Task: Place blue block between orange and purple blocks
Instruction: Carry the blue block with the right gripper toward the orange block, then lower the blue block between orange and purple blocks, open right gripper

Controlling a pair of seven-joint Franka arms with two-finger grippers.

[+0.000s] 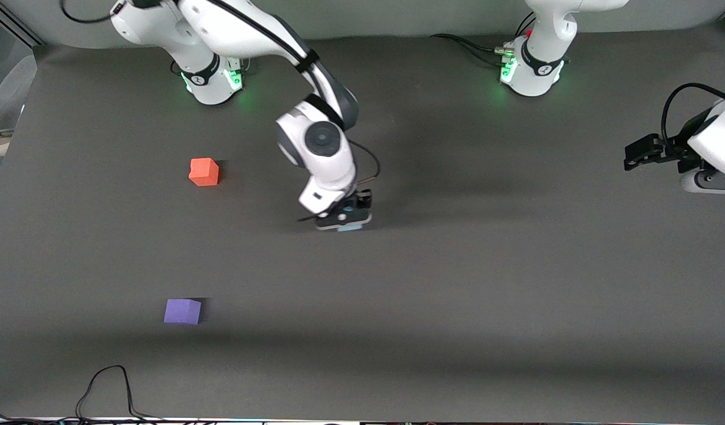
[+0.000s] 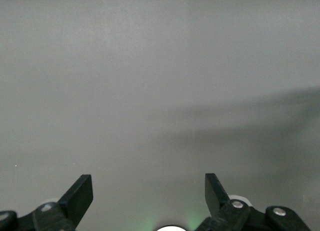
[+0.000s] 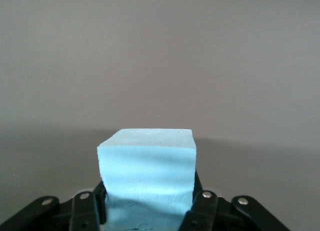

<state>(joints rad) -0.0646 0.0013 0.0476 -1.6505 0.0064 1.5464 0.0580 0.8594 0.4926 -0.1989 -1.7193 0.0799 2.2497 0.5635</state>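
My right gripper [image 1: 348, 223] is up above the mat in the middle of the table, shut on the blue block [image 3: 147, 171]; only a sliver of the light blue cube [image 1: 350, 228] shows under the fingers in the front view. The orange block [image 1: 204, 172] sits toward the right arm's end, nearer the bases. The purple block [image 1: 182, 311] sits nearer the front camera, below the orange one in that view. My left gripper [image 1: 636, 154] waits open and empty at the left arm's end of the table; its fingers [image 2: 80, 193] stand wide apart over bare mat.
A dark grey mat [image 1: 486, 283] covers the table. A black cable [image 1: 111, 383] loops at the edge nearest the front camera. The two arm bases [image 1: 212, 79] stand along the top of the front view.
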